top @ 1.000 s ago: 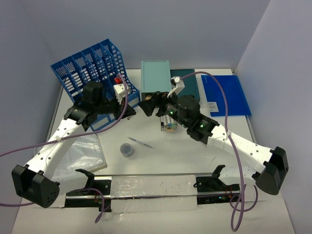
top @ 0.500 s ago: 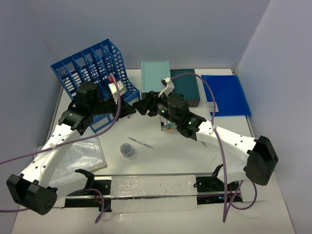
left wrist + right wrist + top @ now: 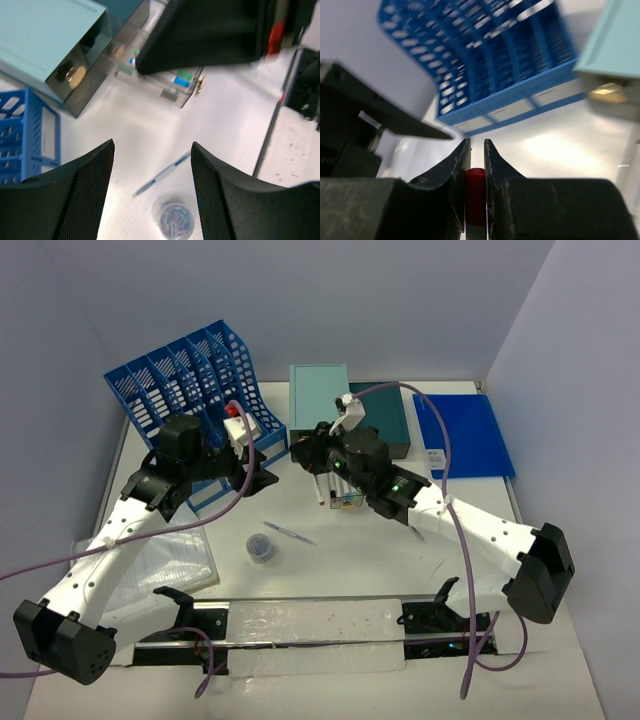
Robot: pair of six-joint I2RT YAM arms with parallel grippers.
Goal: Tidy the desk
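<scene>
View from above a white counter (image 3: pixel 380 560) that fills the floor of the scene and carries everything, from my arm bases at its near edge to the far edge by the wall.

My right gripper (image 3: pixel 476 145) hangs over the middle of the counter. Its two fingers are pressed onto a red-capped pen (image 3: pixel 475 197), which is pinched near the cap, so the shaft likely hangs straight down and is easy to steer. My left gripper (image 3: pixel 151 150) sits just beside it, jaws spread with nothing between them, leaving the pen to the right one alone.

A blue file rack (image 3: pixel 195 380) stands at the far left corner. A light teal drawer box (image 3: pixel 320 395) and a darker box (image 3: pixel 385 420) line the far edge, and a blue folder (image 3: pixel 465 435) lies at the far right corner. A clear tray (image 3: pixel 165 85) juts from the drawer box, probably open to take small things. A loose blue pen (image 3: pixel 290 533) and a jar of paper clips (image 3: pixel 261 547) lie toward the near edge, not yet sorted.
</scene>
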